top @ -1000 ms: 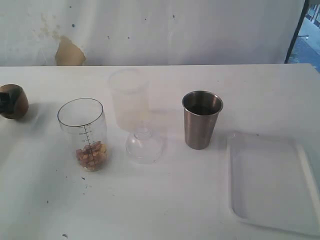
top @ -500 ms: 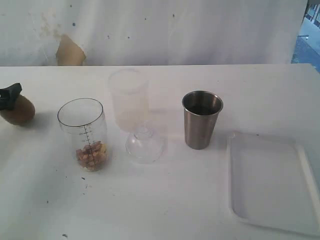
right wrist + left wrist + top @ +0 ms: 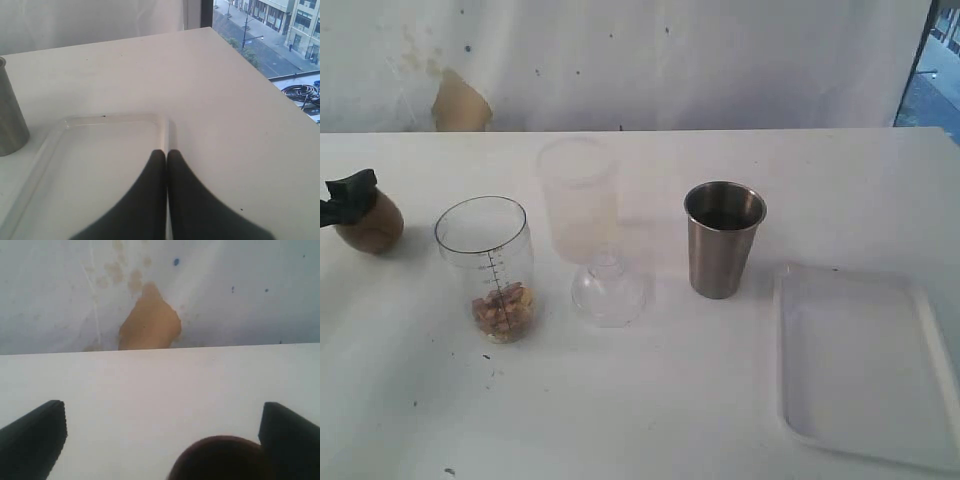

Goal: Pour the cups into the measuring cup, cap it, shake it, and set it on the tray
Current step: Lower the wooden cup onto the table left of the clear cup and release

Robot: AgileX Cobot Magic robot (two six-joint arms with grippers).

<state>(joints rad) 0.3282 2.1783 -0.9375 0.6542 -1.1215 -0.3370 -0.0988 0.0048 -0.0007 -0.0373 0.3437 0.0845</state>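
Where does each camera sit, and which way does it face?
Left wrist: behind the open left gripper, facing across the table to the wall; the brown cup lies between its fingers.
Right wrist: behind the shut right gripper, looking down over the tray.
Exterior: off the arms, looking down across the table to the wall; only a left fingertip shows.
Shared: exterior and right wrist both show tray and steel tumbler.

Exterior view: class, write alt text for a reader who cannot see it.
A white table holds a clear measuring cup with nuts at its bottom, a frosted cup, a clear dome lid, a steel tumbler and an empty white tray at the right. At the left edge, the left gripper sits over a brown cup.
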